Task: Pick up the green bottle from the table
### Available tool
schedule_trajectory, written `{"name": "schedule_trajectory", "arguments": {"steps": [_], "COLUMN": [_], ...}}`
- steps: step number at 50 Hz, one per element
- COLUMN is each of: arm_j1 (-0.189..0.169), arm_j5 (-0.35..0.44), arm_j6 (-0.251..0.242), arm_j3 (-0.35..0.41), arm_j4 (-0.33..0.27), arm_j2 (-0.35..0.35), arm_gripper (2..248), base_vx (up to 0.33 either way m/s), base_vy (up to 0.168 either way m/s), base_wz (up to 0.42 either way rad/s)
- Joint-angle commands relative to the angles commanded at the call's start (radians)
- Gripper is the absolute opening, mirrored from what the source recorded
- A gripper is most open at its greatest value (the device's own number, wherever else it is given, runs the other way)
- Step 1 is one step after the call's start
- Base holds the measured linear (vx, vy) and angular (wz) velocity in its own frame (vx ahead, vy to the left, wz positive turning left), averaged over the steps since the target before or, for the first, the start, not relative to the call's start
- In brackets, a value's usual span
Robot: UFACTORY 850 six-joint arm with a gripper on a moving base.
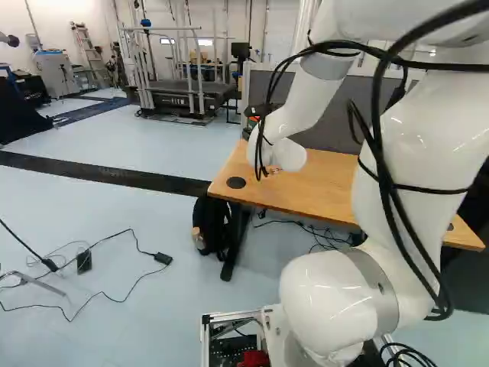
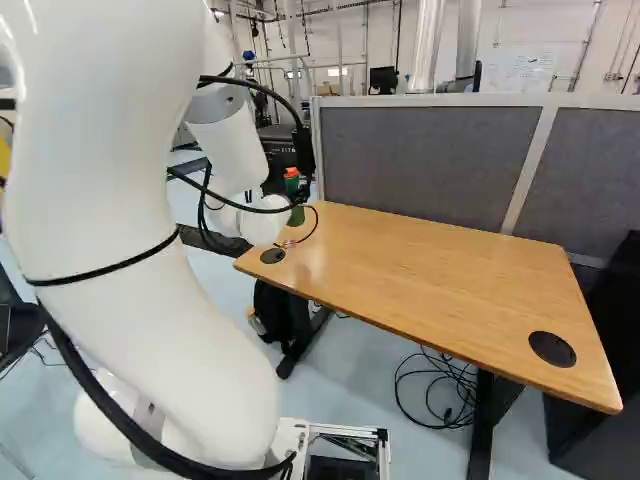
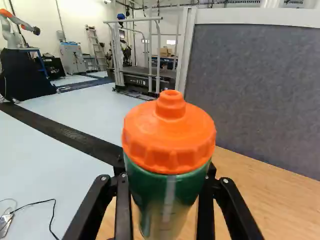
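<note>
The tall green bottle with its screw-on orange lid (image 3: pixel 170 137) stood upright over the far left corner of the wood-topped table (image 2: pixel 430 270), as the right base view had it. I couldn't see its foot, so I couldn't swear whether it bore on the wood or hung just above. The black two-fingered gripper (image 3: pixel 166 171) had closed round the body below the lid, one finger against each side, as far as I could judge, with the bottle filling the space between.

To my eye the picking up had reached the grip itself, with the lift to come. That called for a firm hold, then a straight, unhurried rise, lid kept level; a weak pinch might have let the smooth body slide down or tip towards the table's near edge.

A pale upright stripe ran down the bottle, but I found no readable words on it. Behind the gripper bent the white arm (image 1: pixel 412 138), looped with black cables (image 1: pixel 376 115). Past the table rose a grey fabric partition (image 3: pixel 255 90), and farther off a dark treadmill (image 3: pixel 145 81) carried some light lettering. Another robot (image 3: pixel 15 25) stood well away across the room.
</note>
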Motion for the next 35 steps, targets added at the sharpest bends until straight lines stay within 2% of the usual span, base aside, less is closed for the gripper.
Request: {"name": "schedule_trajectory", "arguments": {"steps": [35], "arm_j1": [0.004], "arm_j5": [-0.157], "arm_j6": [0.0], "arm_j3": [0.181], "arm_j4": [0.0], "arm_j2": [0.273], "arm_gripper": [114], "base_vx": [0.0], "base_vy": [0.0], "base_wz": [0.0]}}
